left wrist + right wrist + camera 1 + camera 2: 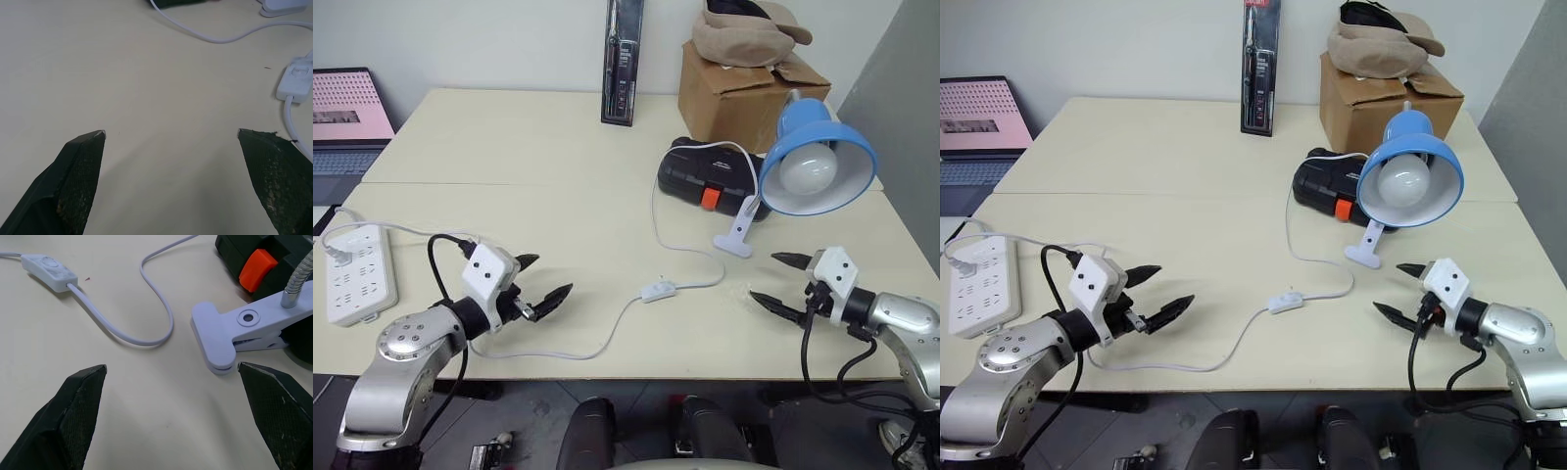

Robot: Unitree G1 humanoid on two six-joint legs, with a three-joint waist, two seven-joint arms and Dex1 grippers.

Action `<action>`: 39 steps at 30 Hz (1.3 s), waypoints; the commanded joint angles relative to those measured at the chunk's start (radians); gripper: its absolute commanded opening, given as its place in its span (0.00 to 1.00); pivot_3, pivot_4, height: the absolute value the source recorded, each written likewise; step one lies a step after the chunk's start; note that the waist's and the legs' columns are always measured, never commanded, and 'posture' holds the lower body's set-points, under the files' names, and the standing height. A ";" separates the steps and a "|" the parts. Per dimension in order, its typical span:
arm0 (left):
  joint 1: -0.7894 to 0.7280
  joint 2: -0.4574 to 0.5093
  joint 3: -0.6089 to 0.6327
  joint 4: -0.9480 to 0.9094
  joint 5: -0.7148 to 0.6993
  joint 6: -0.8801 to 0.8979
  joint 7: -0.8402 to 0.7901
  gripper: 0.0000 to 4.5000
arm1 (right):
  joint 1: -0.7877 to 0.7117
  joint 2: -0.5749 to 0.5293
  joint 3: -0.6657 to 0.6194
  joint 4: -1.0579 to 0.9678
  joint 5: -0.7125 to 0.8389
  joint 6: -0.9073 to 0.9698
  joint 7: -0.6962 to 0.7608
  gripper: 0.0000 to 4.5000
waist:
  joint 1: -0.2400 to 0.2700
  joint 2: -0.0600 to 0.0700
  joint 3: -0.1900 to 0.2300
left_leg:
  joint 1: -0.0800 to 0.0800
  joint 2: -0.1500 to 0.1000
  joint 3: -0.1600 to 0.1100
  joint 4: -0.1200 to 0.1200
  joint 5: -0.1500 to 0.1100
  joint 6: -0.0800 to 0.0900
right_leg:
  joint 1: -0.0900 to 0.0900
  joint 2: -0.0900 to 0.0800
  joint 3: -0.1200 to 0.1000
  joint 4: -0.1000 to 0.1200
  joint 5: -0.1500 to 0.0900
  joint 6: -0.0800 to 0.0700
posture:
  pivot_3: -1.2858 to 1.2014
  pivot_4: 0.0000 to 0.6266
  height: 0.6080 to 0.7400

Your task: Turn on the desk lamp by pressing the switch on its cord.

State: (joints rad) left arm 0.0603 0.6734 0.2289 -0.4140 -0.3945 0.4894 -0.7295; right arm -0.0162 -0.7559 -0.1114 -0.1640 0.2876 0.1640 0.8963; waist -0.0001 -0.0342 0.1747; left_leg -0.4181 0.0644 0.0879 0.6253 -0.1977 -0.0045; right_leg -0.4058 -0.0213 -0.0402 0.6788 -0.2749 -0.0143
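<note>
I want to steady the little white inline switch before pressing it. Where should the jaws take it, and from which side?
Probably across the two long sides of the small white oblong inline switch, coming from above. It lies flat on the cream table, and the thin white cord exits both short ends, so those ends are blocked. The open left gripper looks about as near as the open right gripper.

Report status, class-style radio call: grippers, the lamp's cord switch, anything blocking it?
Left gripper open, empty; right gripper open, empty. Switch untouched on table between them, desk lamp bulb unlit. Path to switch clear; only the cord nearby.
</note>
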 commanded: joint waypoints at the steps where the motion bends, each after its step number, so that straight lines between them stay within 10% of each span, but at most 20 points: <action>1: -0.024 0.008 0.002 -0.004 -0.015 -0.027 -0.020 1.00 | -0.022 -0.004 -0.008 -0.010 0.001 -0.012 0.006 1.00 | 0.000 0.000 0.000 | 0.000 0.000 0.000 0.000 0.000 0.000 | 0.000 0.000 0.000 0.000 0.000 0.000 | 0.52 0.24 1.00; 17: -0.093 -0.006 0.040 0.002 -0.139 0.048 -0.054 1.00 | -0.028 -0.010 -0.002 -0.047 0.000 0.019 -0.008 1.00 | 0.000 0.000 0.000 | 0.000 0.000 0.000 0.000 0.000 0.000 | 0.000 0.000 0.000 0.000 0.000 0.000 | 0.52 0.24 1.00; 39: -0.299 -0.062 -0.358 0.197 0.019 -0.110 -0.242 1.00 | 0.180 -0.021 -0.152 -0.398 0.206 0.387 -0.095 1.00 | 0.008 0.000 0.000 | 0.000 0.000 -0.001 0.001 0.000 0.000 | 0.001 0.001 0.000 0.001 0.000 0.001 | 0.52 0.24 1.00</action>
State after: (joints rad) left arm -0.2135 0.6226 -0.1125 -0.2351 -0.3923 0.4153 -0.9560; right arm 0.1584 -0.7664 -0.2180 -0.5016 0.4601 0.5178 0.8219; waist 0.0080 -0.0341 0.1742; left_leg -0.4183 0.0640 0.0873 0.6263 -0.1977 -0.0044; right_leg -0.4052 -0.0208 -0.0400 0.6793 -0.2746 -0.0137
